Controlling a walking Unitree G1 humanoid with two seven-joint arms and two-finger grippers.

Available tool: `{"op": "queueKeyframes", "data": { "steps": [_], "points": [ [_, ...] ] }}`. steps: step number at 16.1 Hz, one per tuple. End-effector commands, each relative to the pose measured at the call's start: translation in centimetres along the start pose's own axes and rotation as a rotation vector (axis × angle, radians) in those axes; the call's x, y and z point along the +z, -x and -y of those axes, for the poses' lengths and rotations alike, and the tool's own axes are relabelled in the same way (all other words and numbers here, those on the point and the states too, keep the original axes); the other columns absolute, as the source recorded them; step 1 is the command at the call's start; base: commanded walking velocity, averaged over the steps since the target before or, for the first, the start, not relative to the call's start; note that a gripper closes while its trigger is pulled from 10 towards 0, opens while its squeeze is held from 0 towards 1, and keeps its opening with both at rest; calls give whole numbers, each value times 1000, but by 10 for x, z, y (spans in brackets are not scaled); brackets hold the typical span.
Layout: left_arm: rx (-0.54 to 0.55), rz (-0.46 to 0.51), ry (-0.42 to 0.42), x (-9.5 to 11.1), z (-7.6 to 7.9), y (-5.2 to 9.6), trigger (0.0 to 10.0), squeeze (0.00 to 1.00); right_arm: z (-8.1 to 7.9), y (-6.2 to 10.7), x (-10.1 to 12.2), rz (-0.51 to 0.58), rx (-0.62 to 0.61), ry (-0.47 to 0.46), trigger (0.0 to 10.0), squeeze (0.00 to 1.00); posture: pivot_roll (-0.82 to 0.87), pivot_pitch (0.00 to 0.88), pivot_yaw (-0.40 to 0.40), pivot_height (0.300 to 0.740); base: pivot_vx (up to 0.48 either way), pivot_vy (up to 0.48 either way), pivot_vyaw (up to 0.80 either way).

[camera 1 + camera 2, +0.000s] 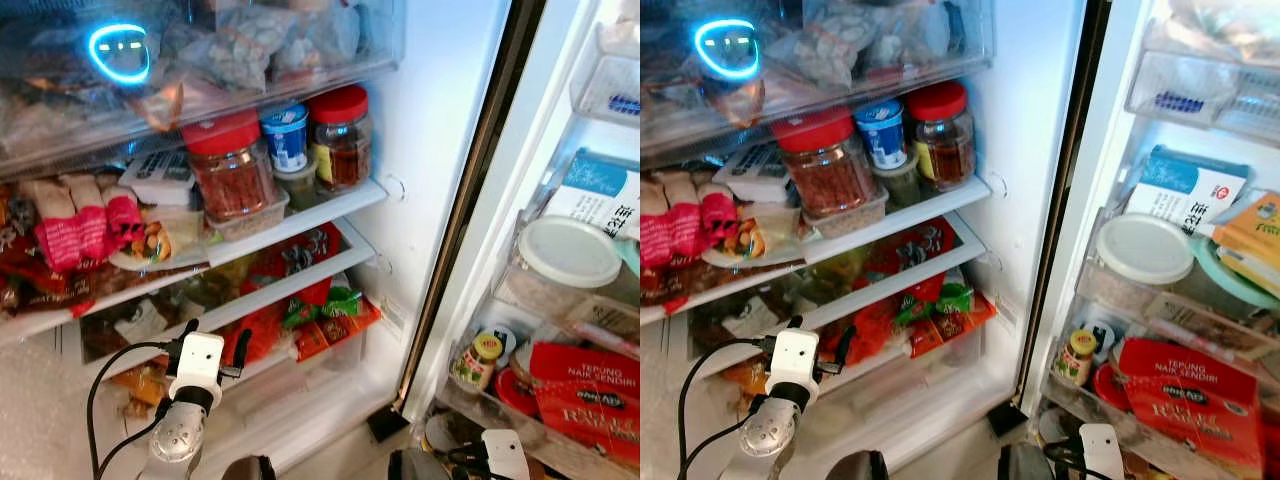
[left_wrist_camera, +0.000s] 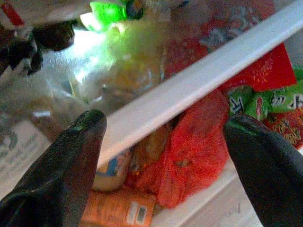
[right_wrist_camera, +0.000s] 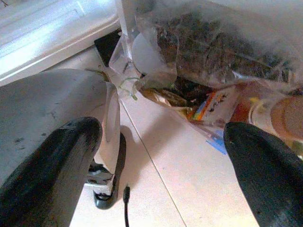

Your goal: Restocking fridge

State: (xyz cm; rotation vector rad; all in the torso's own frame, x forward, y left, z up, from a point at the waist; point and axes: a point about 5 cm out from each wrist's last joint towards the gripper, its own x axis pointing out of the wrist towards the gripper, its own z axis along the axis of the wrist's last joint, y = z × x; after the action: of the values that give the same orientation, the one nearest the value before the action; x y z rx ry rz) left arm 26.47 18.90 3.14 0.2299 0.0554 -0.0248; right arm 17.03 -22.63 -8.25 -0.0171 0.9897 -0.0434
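The fridge stands open before me. My left gripper is raised at the lower drawer, open, nothing between its fingers. In the left wrist view a white shelf rail runs across, with a red plastic bag and green packets just beyond the fingertips. My right gripper hangs low by the fridge door, open and empty, over the tiled floor. A clear bag with dark contents lies ahead of it.
Two red-lidded jars and a blue-lidded tub fill the upper shelf, with pink packets to the left. The door rack on the right holds a white-lidded tub, a small jar and a red box.
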Motion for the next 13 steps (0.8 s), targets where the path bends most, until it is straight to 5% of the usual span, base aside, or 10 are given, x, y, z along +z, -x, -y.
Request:
{"op": "queueKeyframes", "data": {
  "steps": [1, 13],
  "points": [
    [14, -25, 2, -4, -5, 3, 10000, 0, -11, 0, -12, -48, 39, 12, 10000, 0, -159, 0, 58, 616, -277, 0, 0],
    [36, -95, 37, -14, -8, 7, 10000, 0, -12, 0, -13, -49, 46, 28, 10000, 0, -159, 0, 61, 616, -277, 0, 0]
  ]
}}
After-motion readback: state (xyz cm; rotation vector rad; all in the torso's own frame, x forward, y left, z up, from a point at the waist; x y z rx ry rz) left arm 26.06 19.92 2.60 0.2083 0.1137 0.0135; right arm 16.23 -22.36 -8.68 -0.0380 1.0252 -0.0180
